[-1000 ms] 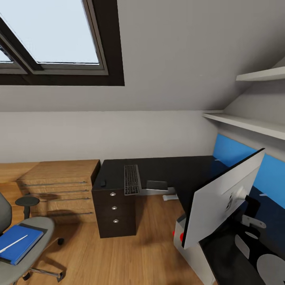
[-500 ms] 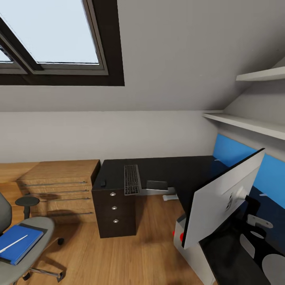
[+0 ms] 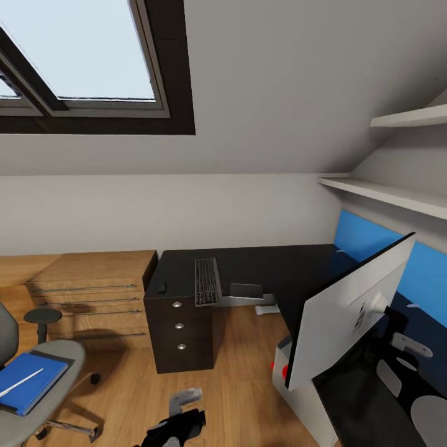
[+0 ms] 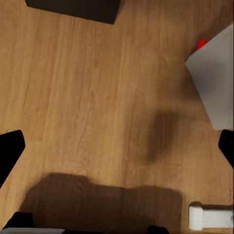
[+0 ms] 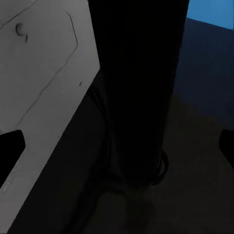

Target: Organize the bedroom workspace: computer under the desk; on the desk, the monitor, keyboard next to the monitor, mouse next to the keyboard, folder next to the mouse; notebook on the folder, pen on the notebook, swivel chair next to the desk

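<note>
Head view, item one: monitor (image 3: 347, 310), grey back toward the camera, tilted, at 4 o'clock on the near wing of the desk (image 3: 273, 267). Judged top-heavy and rigid, panel fragile and slick; best taken by the thin stem (image 5: 136, 87) or round base, never the screen face. Right wrist view: the black stem stands close ahead, between the two dark fingertips (image 5: 9, 146), which are spread wide and touch nothing. Right gripper (image 3: 406, 344) sits at 4 o'clock beside the monitor's back. Left gripper (image 3: 180, 410) at 6 o'clock hangs over bare wood floor, fingers likewise wide apart, holding nothing. Keyboard (image 3: 207, 281) and mouse (image 3: 162, 287) lie on the far wing. Swivel chair (image 3: 37, 372) at 8 o'clock carries a blue flat item (image 3: 28, 382) with the pen (image 3: 22, 382) on top.
</note>
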Robot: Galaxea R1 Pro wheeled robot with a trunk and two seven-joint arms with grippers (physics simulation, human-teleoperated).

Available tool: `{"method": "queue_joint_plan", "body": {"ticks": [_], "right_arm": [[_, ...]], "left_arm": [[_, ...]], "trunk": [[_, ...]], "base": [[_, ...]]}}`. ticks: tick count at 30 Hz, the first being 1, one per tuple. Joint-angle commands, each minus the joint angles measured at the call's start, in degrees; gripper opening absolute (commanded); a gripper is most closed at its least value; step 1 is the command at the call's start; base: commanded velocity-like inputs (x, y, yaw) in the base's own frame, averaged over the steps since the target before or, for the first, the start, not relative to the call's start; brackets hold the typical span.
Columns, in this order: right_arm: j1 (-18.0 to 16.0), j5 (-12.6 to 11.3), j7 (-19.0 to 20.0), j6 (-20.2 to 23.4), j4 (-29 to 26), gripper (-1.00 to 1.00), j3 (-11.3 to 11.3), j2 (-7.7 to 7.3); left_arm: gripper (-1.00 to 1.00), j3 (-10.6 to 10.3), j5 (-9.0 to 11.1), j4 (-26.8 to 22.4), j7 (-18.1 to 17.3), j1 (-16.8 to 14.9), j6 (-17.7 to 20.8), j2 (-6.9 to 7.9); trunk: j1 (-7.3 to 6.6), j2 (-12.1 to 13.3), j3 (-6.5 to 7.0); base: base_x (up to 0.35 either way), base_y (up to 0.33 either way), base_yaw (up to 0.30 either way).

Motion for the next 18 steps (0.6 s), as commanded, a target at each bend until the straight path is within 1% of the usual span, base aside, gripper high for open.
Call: {"method": "queue_joint_plan", "body": {"ticks": [1, 3, 4, 8, 11, 13, 14, 18], "right_arm": [[-0.1, -0.7, 0.0, -0.3, -0.9, 1.0, 0.1, 0.0], [-0.1, -0.8, -0.1, -0.3, -1.5, 1.0, 0.0, 0.01], [-0.1, -0.8, -0.1, -0.3, -2.0, 1.0, 0.0, 0.01], [0.0, -1.0, -0.1, -0.3, -2.6, 1.0, 0.0, 0.02], [0.0, -1.0, -0.1, -0.3, -2.8, 1.0, 0.0, 0.02], [0.0, -1.0, -0.1, -0.3, -2.9, 1.0, 0.0, 0.02], [0.0, -1.0, -0.1, -0.3, -2.9, 1.0, 0.0, 0.02], [0.0, -0.9, -0.1, -0.3, -2.9, 1.0, 0.0, 0.02]], "left_arm": [[1.0, 3.2, 0.2, -2.5, 0.8, -0.1, 4.0, 0.28], [1.0, 6.0, 0.2, -4.4, 1.0, -0.1, 7.5, 0.42], [1.0, 8.5, 0.2, -5.9, 1.1, -0.1, 10.2, 0.52], [1.0, 12.4, 0.3, -8.0, 1.4, -0.2, 13.5, 0.81], [1.0, 13.3, 0.3, -8.1, 1.5, -0.2, 14.4, 1.01], [1.0, 13.6, 0.3, -7.8, 1.6, -0.2, 14.6, 1.24], [1.0, 13.9, 0.1, -7.5, 1.6, -0.2, 14.8, 1.79], [1.0, 14.1, 0.1, -7.8, 1.7, -0.2, 14.9, 2.65]], "trunk": [[0.03, -0.1, -0.12], [0.03, -0.1, -0.12], [0.03, -0.1, -0.12], [0.03, -0.1, -0.12], [0.03, -0.1, -0.12], [0.03, -0.1, -0.12], [0.03, -0.1, -0.12], [0.03, -0.1, -0.12]], "base": [[0.0, 0.0, 0.0], [0.0, 0.0, 0.0], [0.0, 0.0, 0.0], [0.0, 0.0, 0.0], [0.0, 0.0, 0.0], [0.0, 0.0, 0.0], [0.0, 0.0, 0.0], [0.0, 0.0, 0.0]]}}
